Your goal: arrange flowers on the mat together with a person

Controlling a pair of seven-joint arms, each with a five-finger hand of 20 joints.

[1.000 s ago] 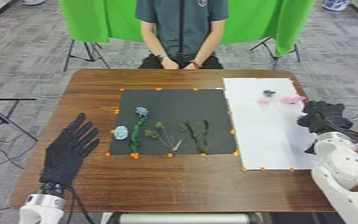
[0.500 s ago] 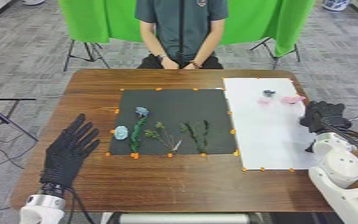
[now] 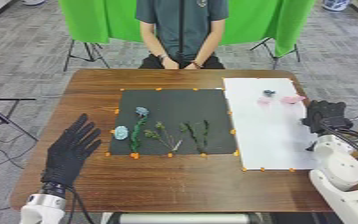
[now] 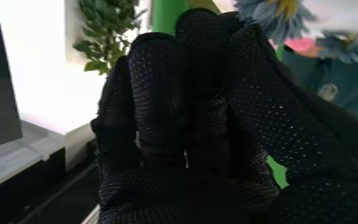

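White mat point(image 3: 269, 135): two pink blooms point(image 3: 292, 100), one dark bloom point(image 3: 270, 93).

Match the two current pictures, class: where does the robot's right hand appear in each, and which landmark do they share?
Head view: the right hand is at the right, by the table's right edge, beside the white mat.
Right wrist view: that hand, close up across the middle.
Shared landmark: green cloth, beyond the table in one, behind the fingers in the other.
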